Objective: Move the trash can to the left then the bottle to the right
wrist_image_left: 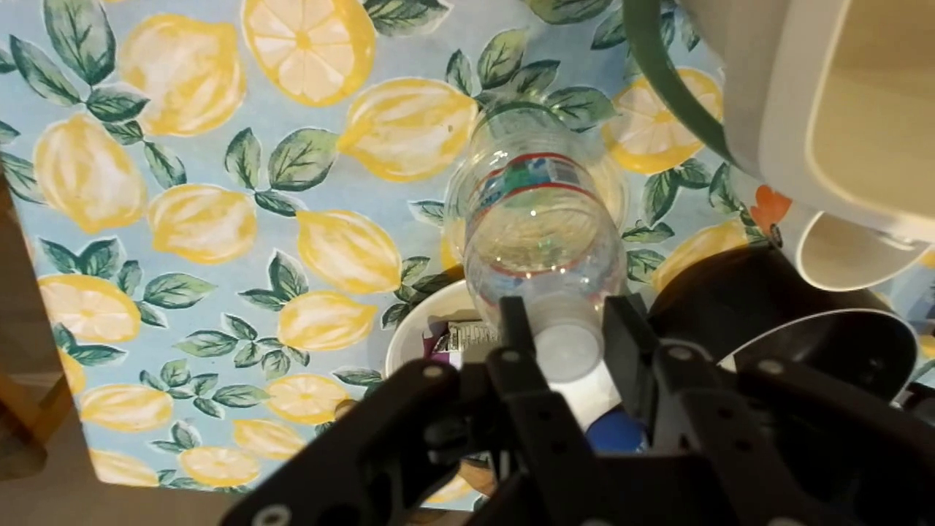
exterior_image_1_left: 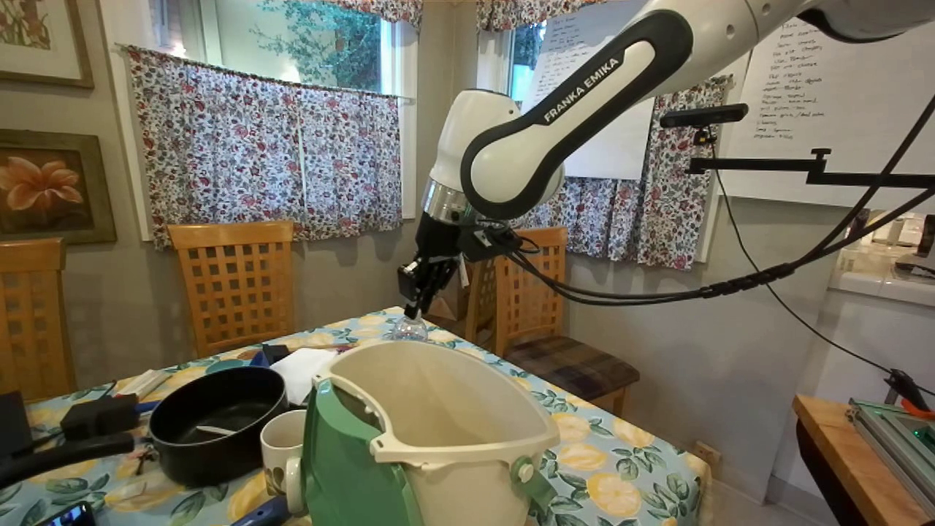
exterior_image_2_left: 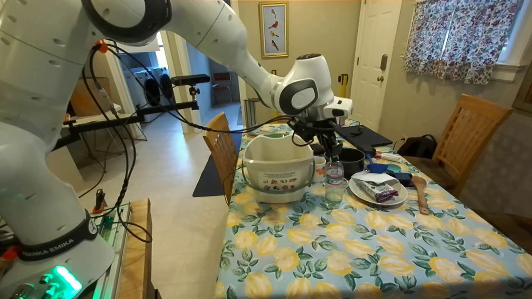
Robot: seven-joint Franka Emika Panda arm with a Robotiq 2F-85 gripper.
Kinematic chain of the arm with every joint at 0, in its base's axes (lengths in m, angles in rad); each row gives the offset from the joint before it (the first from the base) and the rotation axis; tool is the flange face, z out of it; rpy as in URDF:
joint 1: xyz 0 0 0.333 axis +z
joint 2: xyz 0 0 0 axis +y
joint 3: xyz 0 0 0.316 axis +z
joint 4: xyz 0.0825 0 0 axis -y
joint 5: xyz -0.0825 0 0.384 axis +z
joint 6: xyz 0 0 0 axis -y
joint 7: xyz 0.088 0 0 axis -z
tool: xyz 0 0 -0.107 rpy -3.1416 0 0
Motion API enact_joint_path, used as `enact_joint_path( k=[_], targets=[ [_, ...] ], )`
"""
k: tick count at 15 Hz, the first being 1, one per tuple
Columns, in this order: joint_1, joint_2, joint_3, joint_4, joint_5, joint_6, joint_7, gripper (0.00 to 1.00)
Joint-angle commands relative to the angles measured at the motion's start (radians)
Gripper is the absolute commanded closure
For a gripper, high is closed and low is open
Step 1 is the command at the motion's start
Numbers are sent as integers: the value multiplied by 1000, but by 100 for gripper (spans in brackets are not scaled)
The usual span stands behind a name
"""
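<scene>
Small clear plastic bottle with pale cap and red-edged label band is pinched at the cap by the black two-fingered tool — fingers are seen against both sides in the wrist view. Bottle is held upright; its lower part is overlapped by a clear cup, and whether it is set inside or behind cannot be told. Large cream-white plastic trash can with green lid panel is placed on the lemon-print desk, near the bottle, left of it in an exterior view. White mug is seen between them, round black pan behind. Silver-and-purple packet is laid on a round white plate — brown wooden utensil just beside.
</scene>
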Motion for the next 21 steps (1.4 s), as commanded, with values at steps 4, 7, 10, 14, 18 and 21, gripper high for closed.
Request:
enact_joint_path(
  k=[4,7,10,14,18,21],
  targets=[
    [10,-49,2,-17,-5,2,1,93],
    [20,-89,-4,-45,-13,8,7,93],
    [37,-141,-18,-85,-30,19,24,93],
    [54,-232,-32,-167,-58,29,34,93],
    [61,-325,-45,-258,-102,48,51,93],
    [53,-400,-41,-342,-125,54,55,93]
  ],
)
